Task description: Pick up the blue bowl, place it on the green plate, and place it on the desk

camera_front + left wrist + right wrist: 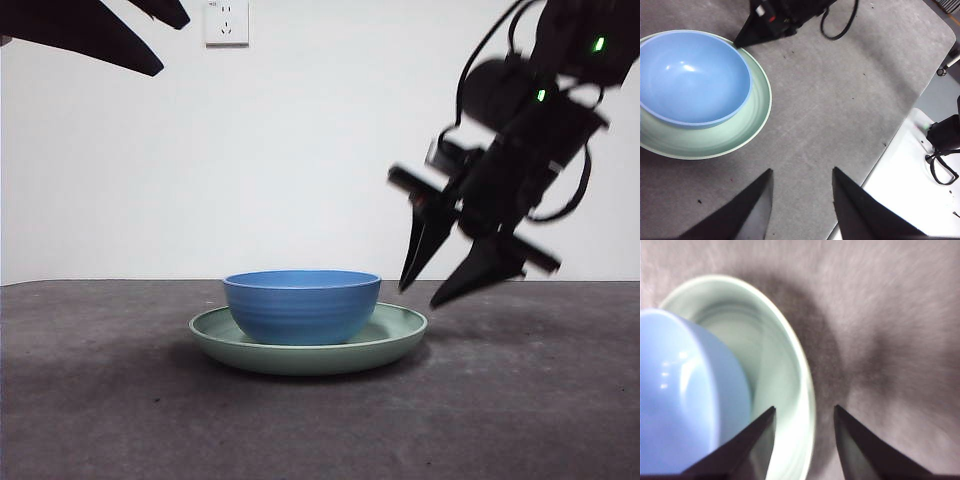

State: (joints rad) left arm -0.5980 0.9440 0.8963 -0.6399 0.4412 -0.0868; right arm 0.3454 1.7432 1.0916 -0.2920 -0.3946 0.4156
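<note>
The blue bowl (301, 304) sits in the green plate (400, 335) on the desk (520, 410). My right gripper (440, 285) hangs open and empty just right of the plate, a little above its rim. In the right wrist view its open jaws straddle the plate's rim (802, 390), with the bowl (685, 395) beside them. My left gripper (802, 177) is open and empty, high up off to the side of the plate (747, 132) and bowl (692, 77); in the front view it shows only as black tips (150, 40) at the top left.
A white wall with a socket (226, 22) stands behind the desk. In the left wrist view the desk's edge (890, 150) shows, with a white surface (900, 200) and black cables (942, 167) beyond it.
</note>
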